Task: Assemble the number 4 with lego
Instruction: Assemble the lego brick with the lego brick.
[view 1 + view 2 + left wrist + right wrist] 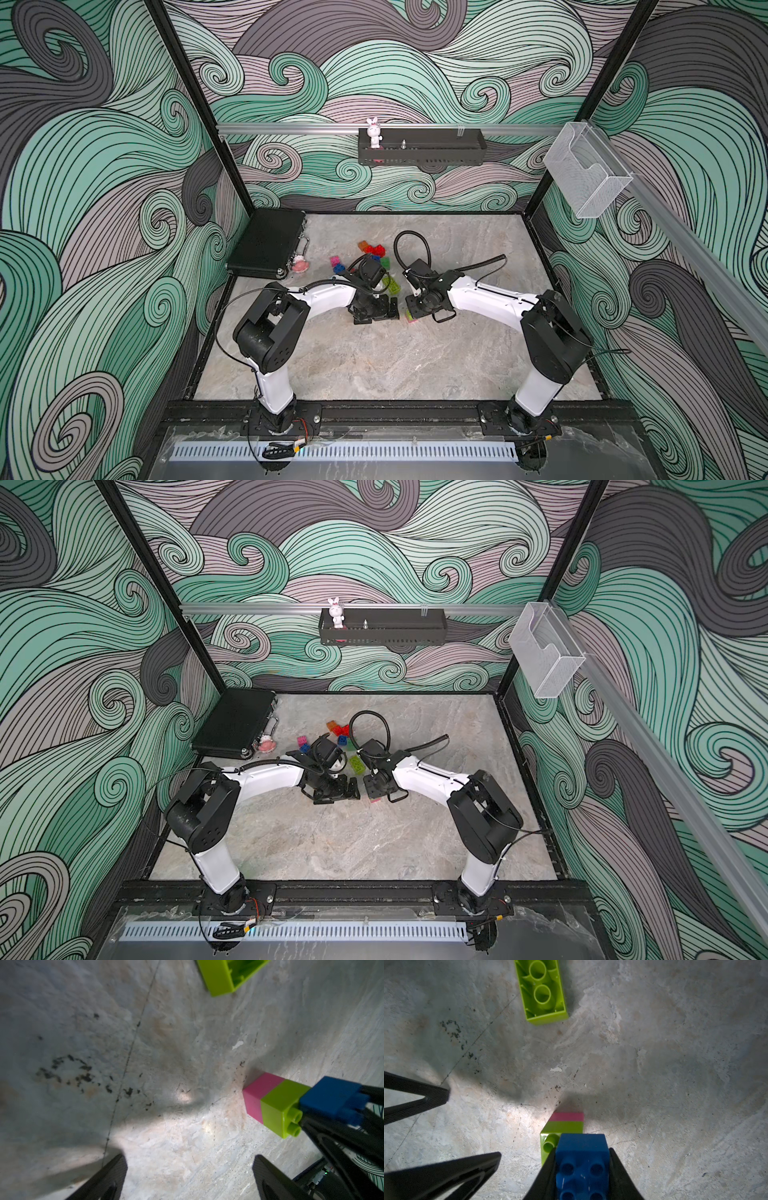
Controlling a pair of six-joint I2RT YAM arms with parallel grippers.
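Observation:
My right gripper [582, 1151] is shut on a blue lego brick [582, 1159]. The blue brick sits on part of a lime brick [562, 1127], which is stacked on a pink brick [568, 1116] standing on the table. Two lime studs stay bare beside the blue brick [332, 1099]. My left gripper [189, 1157] is open and empty, just left of this stack [410, 318]. An upside-down long lime brick [543, 993] lies loose behind the stack. Several more loose bricks [365, 249] lie further back, partly hidden by the left wrist.
A black case [266, 245] lies at the back left, with a pink-and-white toy figure [300, 264] beside it. The right arm's cable loop [411, 241] arches over bare table to the right of the bricks. A black shelf [436, 153] with a rabbit figure [374, 132] hangs on the back wall.

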